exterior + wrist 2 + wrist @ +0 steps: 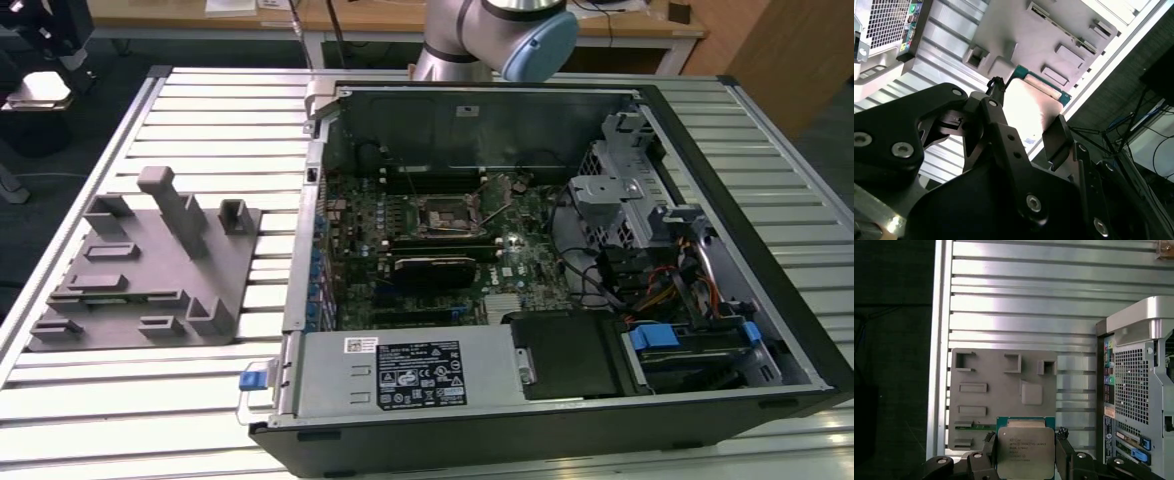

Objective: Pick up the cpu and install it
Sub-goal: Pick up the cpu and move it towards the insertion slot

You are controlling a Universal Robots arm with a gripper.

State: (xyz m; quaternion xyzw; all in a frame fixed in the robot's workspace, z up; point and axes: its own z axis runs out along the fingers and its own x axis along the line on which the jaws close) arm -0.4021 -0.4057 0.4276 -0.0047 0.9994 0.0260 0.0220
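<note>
In both wrist views my gripper [1026, 456] is shut on the cpu [1025, 452], a thin square chip with a pale silver top and a green rim. One black finger [989, 450] presses each side of it. In the second wrist view the cpu [1029, 107] sits between the fingers [1056, 140] of the gripper [1026, 125], with its flat face catching the light. The chip hangs well above the grey plastic block [1004, 390] on the slatted table. In the exterior view the open computer case [747, 180] lies flat, with the motherboard socket [445, 212] near its middle.
The grey block with upright posts [147, 265] lies at the exterior view's left of the case, on the slatted metal table [200, 400]. The arm's base [494, 35] stands behind the case. The case's rear panel [1134, 390] rises beside the block. A power supply [400, 375] fills the case's near corner.
</note>
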